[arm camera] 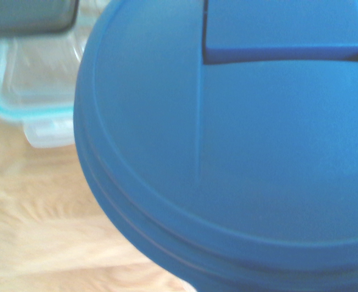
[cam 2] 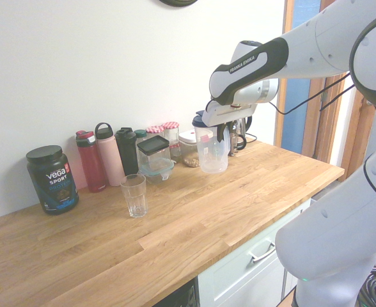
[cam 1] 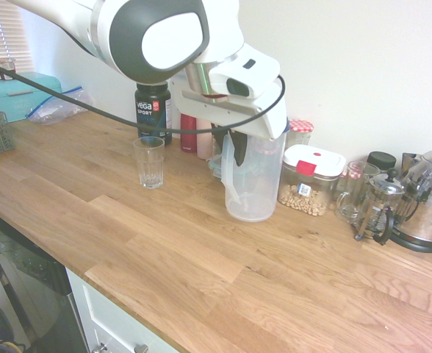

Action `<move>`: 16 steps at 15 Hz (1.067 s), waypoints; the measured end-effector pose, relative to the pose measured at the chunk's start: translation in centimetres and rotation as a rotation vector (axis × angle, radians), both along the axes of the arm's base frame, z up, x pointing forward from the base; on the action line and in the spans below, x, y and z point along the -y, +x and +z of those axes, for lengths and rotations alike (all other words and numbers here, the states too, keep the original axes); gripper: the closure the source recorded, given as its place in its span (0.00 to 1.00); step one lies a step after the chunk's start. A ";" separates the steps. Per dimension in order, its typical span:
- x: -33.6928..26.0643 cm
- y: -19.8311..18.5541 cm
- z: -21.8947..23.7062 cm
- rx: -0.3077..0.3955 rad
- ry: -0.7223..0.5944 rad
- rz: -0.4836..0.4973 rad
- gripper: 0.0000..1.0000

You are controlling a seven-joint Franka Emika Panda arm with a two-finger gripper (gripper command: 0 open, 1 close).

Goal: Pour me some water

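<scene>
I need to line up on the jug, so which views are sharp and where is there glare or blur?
First exterior view: sharp, jug and glass clear, blown-out light at the window top left. Second exterior view: sharp and evenly lit, jug partly behind the gripper. Wrist view: soft, filled by the blue lid.
</scene>
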State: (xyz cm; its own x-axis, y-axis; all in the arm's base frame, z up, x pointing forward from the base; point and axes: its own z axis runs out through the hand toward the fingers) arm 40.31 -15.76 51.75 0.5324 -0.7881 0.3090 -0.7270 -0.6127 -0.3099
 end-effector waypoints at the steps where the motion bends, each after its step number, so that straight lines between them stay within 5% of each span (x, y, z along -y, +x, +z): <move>1: 0.0 0.1 -0.7 -0.006 0.008 0.011 1.00; 14: 1.0 0.5 -5.5 -0.012 0.001 0.019 1.00; 15: 1.0 0.5 -5.7 -0.016 0.003 0.022 0.00; 16: 1.1 0.5 -5.9 -0.017 0.005 0.025 0.00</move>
